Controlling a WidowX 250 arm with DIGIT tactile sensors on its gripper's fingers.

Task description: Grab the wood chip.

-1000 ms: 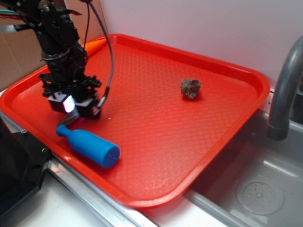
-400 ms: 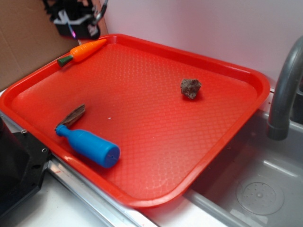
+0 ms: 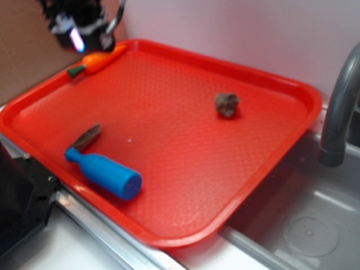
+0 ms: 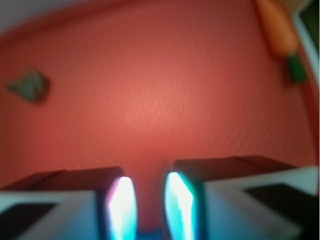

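The wood chip (image 3: 87, 136), a small tan-brown sliver, lies on the red tray (image 3: 185, 169) near its left front edge, touching the neck end of the blue bottle (image 3: 104, 173). My gripper (image 3: 79, 34) hangs blurred high above the tray's left side, well above the chip. In the wrist view the gripper (image 4: 145, 200) has its jaws close together with only a narrow gap and nothing between them. The chip is out of the wrist view.
A dark lumpy rock (image 3: 226, 104) sits on the tray's right half and shows in the wrist view (image 4: 30, 86), as does the carrot (image 4: 277, 25). A sink with a grey faucet (image 3: 337, 107) lies right of the tray. A black box (image 3: 19, 197) stands at front left.
My gripper was down at the wood chip beside the bottle. It rose without the chip, almost straight up. The chip stays on the tray.
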